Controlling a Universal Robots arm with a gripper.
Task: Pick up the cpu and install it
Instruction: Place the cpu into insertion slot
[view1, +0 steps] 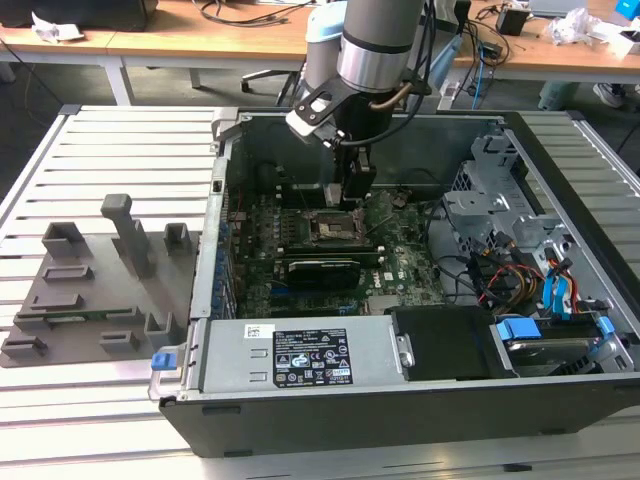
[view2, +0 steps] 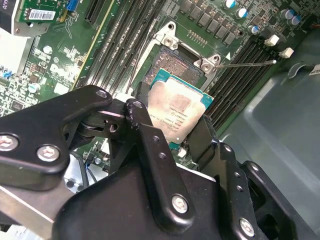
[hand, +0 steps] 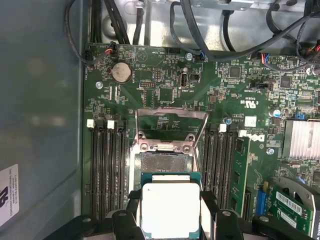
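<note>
Pincer (view2: 172, 127) closed on the flat cpu (hand: 170, 210) by two opposite edges, open socket (hand: 162, 161) just beyond and beneath it.

We log the cpu (view2: 179, 111): flat square chip, silver-grey lid facing up, thin green rim. In both wrist views it sits clamped by two opposite edges in the gripper (hand: 170, 212), level, overlapping one edge of the open socket (hand: 162, 162).
</note>
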